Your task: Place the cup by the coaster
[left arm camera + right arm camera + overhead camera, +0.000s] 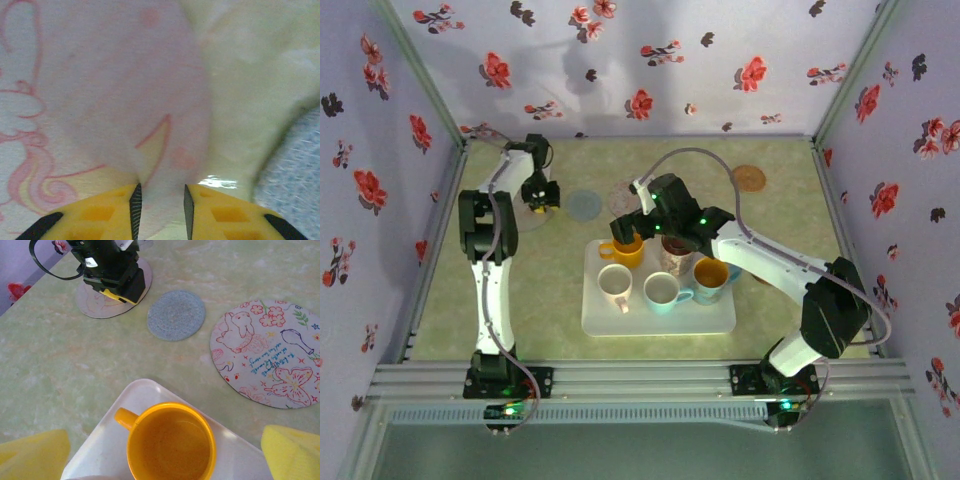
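Note:
A yellow cup (170, 445) with its handle to the left stands at the back left corner of the white tray (102, 435). My right gripper (165, 440) hangs open right above it, one yellow finger on each side; from above, this gripper (630, 232) covers part of the cup (623, 252). My left gripper (540, 195) is down on a pale pink coaster (92, 305) at the back left. Up close its jaws (160, 192) stand a little apart, with the coaster's (100, 100) blurred pink surface filling the gap. Nothing is clearly pinched.
A grey-blue coaster (176, 315) and a white illustrated coaster (267, 352) lie behind the tray, and a brown one (750, 178) lies further right. The tray also carries a white cup (615, 283), a pale teal cup (662, 290) and a blue cup (712, 275). Flowered walls enclose the table.

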